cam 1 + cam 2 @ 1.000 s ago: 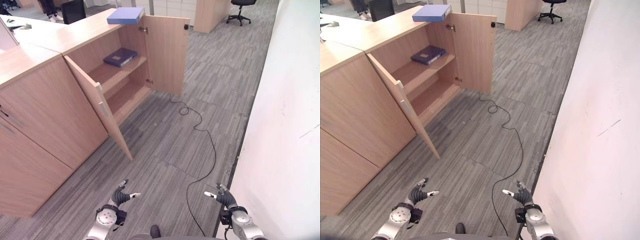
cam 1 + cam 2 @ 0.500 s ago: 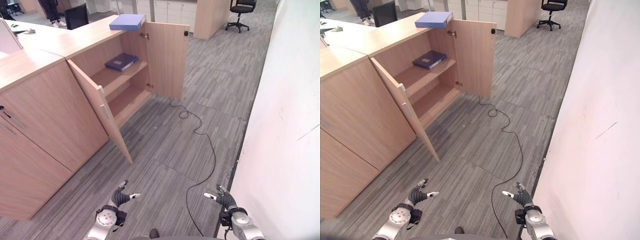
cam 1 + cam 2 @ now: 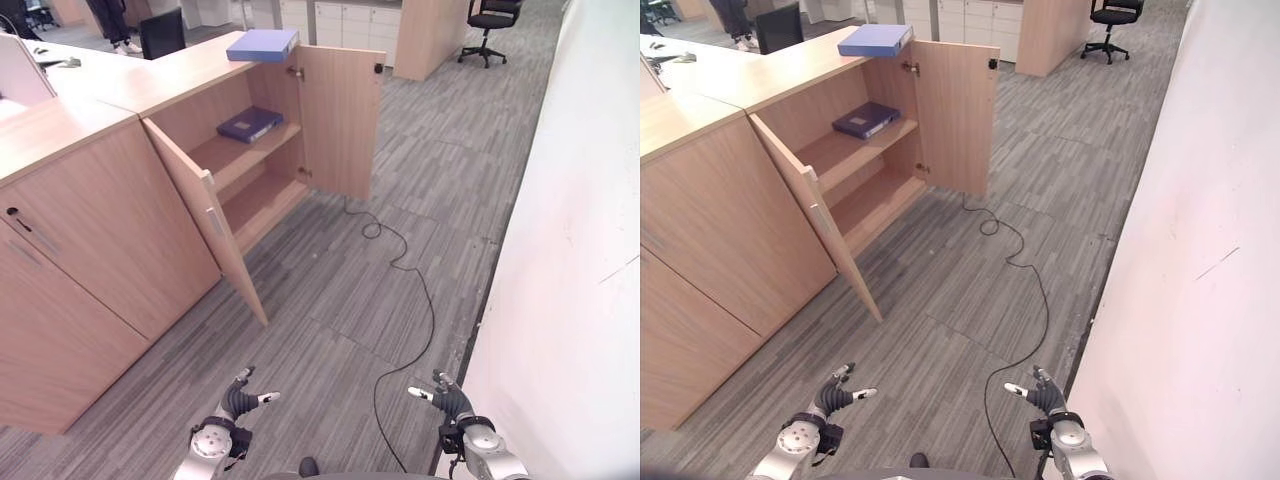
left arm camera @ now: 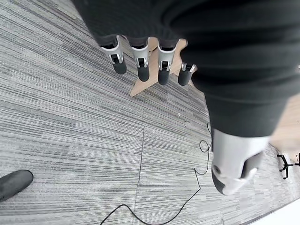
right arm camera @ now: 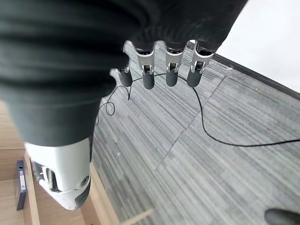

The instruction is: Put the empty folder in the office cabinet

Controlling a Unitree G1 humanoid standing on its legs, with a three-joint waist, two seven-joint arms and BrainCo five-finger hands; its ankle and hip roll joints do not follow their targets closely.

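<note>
On top of a low wooden office cabinet [image 3: 110, 180], at its far end, lies a light blue folder [image 3: 262, 44], flat, with one corner reaching slightly past the cabinet's top edge. Directly below it the cabinet stands with both doors swung open: the near door [image 3: 205, 225] angles out toward the robot, and the far door [image 3: 340, 125] stands open beyond the shelves. Inside are two wooden shelves. On the upper shelf [image 3: 240, 150] lies a darker blue folder [image 3: 250, 123], flat, with a pale label on its cover. The lower shelf [image 3: 265, 195] shows bare wood.

The floor is grey striped carpet [image 3: 340, 290]. A white wall [image 3: 570, 230] runs along the robot's right side. In the far background stand a black office chair [image 3: 492, 20] on wheels, another dark chair [image 3: 162, 30] behind the cabinet, and a person's legs [image 3: 112, 22] at the top edge of the view.

Both robot hands hang low at the bottom of the head views, well apart from the cabinet and from both folders, over bare carpet. The left hand [image 3: 238, 400] has its fingers [image 4: 140, 65] relaxed and loosely spread, thumb held apart, holding nothing. The right hand [image 3: 447, 400] is the same: fingers [image 5: 171, 70] straight in a row, thumb apart, empty.
</note>
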